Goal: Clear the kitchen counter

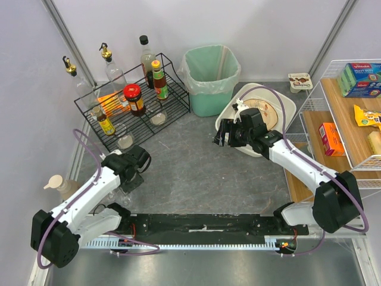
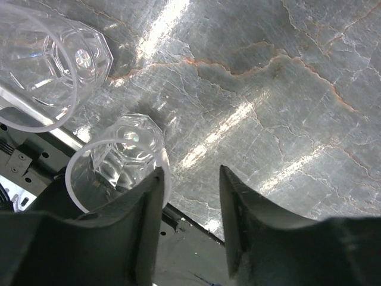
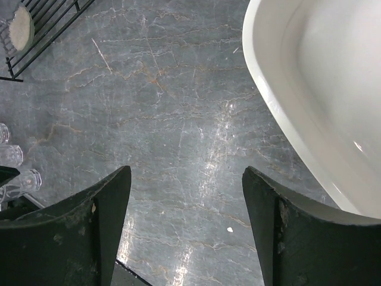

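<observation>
Dark grey, stone-mottled kitchen counter (image 1: 196, 167) lies under both arms. The left gripper (image 2: 190, 173) has jaws apart and empty, with the near rim of a clear faceted glass tumbler (image 2: 122, 158) between them. Step, likely: lining up on the tumbler. Next: close the jaws on its rim. The right gripper (image 3: 187, 179) is spread wide and empty.

Desk (image 1: 196, 161): broad, flat, level slab, dark grey, mottled like stone. Thin pale and rust-coloured veins ran across it in the wrist views. Surface was glossy, with bright streaks of reflected light. It filled the middle of the overhead view.
</observation>
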{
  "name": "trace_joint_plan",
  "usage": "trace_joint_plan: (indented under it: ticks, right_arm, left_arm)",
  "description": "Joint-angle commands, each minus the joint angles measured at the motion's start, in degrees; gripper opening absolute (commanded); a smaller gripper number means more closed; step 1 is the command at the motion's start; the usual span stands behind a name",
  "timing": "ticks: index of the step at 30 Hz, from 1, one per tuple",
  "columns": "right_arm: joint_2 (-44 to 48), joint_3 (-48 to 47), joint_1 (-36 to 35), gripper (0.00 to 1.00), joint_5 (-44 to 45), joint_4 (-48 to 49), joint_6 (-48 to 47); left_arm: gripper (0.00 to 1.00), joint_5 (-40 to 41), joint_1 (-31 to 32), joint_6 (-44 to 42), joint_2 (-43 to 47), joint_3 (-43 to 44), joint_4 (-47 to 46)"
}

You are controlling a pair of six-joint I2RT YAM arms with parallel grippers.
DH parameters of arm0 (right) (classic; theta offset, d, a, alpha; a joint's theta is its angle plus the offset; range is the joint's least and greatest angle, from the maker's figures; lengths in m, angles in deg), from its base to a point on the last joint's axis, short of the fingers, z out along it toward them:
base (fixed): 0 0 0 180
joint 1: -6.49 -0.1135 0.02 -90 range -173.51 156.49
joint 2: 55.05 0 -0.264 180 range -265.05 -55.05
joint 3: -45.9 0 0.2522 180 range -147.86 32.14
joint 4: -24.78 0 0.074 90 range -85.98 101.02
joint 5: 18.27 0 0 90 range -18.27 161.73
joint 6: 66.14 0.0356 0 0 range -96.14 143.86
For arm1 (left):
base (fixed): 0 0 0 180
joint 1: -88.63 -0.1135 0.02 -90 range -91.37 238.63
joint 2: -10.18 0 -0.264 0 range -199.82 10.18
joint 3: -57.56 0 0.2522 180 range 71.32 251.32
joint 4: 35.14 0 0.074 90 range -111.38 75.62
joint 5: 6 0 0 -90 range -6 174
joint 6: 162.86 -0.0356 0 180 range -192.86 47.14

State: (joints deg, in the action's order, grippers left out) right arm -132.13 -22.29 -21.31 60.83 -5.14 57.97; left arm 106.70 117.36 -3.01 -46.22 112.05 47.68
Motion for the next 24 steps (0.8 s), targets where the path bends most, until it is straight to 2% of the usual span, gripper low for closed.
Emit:
trace_joint_plan:
  ticks: [1,9,11,13,14,18,24]
  right_arm:
    - [1.9,0.5,-0.2,0.82,0.3,0.2,0.5]
    - [2.1,-0.5,-0.1,0.82,2.2,-0.8,-0.4]
    - [2.2,-0.8,-0.1,0.82,2.5,-1.0,-0.6]
    - [2.1,-1.0,-0.1,0.82,2.5,-1.0,-0.7]
    - [2.3,-1.1,-0.1,0.82,2.7,-1.1,-0.8]
    - [2.5,-1.2,-0.1,0.82,2.9,-1.5,-0.9]
    - [3.2,-1.0,-0.1,0.84,-2.4,-0.8,-1.1]
  left_arm:
    - [0.44,3.7,0.0,1.7,-1.0,-0.7,-2.9]
    - [0.25,4.0,0.0,1.3,-1.8,-0.7,-2.9]
    - [0.17,4.2,-0.1,1.0,-1.9,-0.7,-2.9]
    - [0.04,4.4,-0.1,0.9,-1.8,-0.6,-2.6]
    - [0.01,4.5,-0.1,0.8,-1.7,-0.6,-2.4]
    - [0.02,3.2,-0.1,-1.6,-1.8,1.6,-2.0]
    - [0.01,-4.1,0.3,-14.6,0.1,8.5,-9.4]
